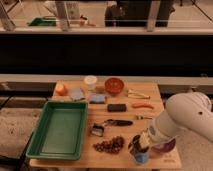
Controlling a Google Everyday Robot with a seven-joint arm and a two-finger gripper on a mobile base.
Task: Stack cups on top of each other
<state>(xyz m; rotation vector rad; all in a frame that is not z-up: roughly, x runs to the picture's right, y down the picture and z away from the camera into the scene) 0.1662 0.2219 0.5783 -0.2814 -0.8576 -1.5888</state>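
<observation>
**Gripper holding metal cup over blue cup at table's near edge**

Gripper (138, 143) is hovering low at about 5 o'clock on the wooden table (150, 90), its fingers clamped tight on the dark silvery metal cup (134, 144). That cup is sitting directly above the light blue cup (141, 158), which is standing at the table's front edge; whether the two are touching or already nested cannot be told. The white arm (186, 117) is reaching in from 3 o'clock, covering part of the table's right edge.

Just beside the cups, toward 3 o'clock, the purple bowl (166, 146) is peeking out from under the arm. Toward 9 o'clock from the cups, a cluster of dark red grapes (109, 145) is lying on the wood, and beyond it the green tray (60, 130) is taking up the left side of the table.

At the table's middle, a black-handled tool (119, 122) is lying flat, with a small black-and-white object (97, 130) near its left end. A black rectangular block (116, 107) is resting just behind them. At 12 o'clock, the red bowl (114, 85) is standing near the far edge, with a white cup (90, 81) to its left, an orange fruit (60, 89) at 10 o'clock, and two blue sponges (76, 94) between them. An orange carrot-like item (143, 105) is lying at 2 o'clock.
</observation>
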